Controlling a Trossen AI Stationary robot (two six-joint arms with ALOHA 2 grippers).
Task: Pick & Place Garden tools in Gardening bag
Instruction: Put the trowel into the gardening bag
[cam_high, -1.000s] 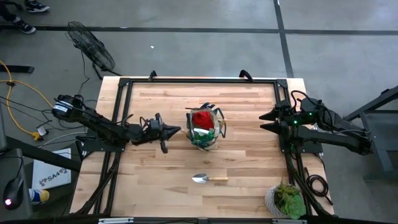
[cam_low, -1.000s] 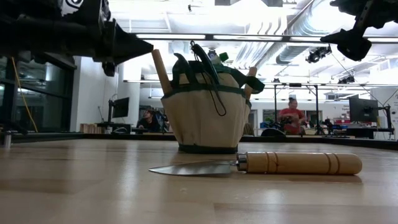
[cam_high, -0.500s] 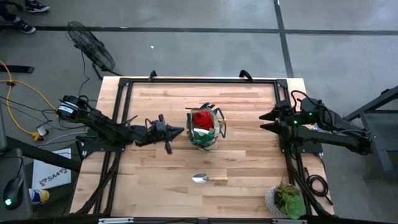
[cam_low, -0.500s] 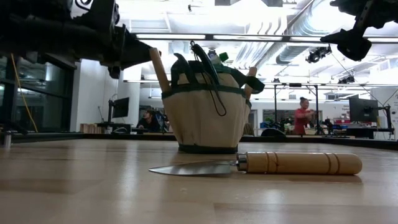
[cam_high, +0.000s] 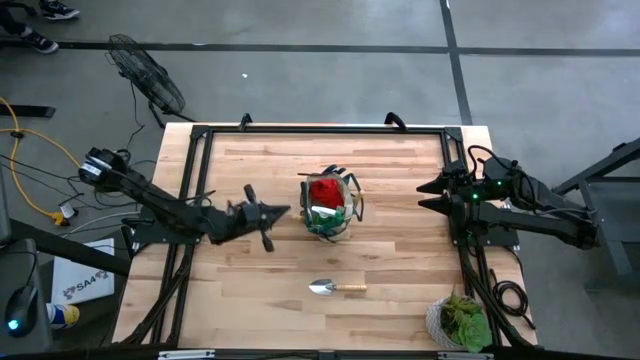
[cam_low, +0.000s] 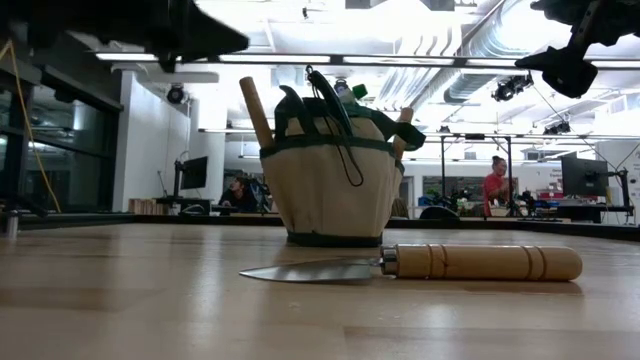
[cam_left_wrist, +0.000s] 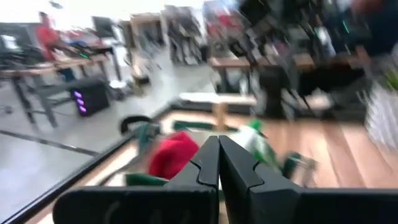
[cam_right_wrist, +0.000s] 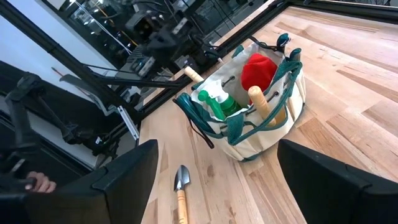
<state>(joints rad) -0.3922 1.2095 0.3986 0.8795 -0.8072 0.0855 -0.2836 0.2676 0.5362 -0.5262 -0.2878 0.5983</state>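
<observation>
Lying flat on the table near the gardening bag (cam_high: 329, 207), the trowel (cam_high: 336, 287) looks light and stiff; its round wooden handle (cam_low: 480, 262) seems the best place to grab. Beside the bag, the left gripper (cam_high: 272, 212) is pinched together, holding nothing. Far from the bag, the right gripper (cam_high: 425, 195) waits spread apart

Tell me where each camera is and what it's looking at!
High view: above the table, looking straight down; both arms show, left gripper beside the gardening bag.
Low view: at tabletop height, facing the trowel and bag.
Left wrist view: on the left arm, facing the bag past shut fingers.
Right wrist view: on the right arm, between open fingers.
All four share the bag.
</observation>
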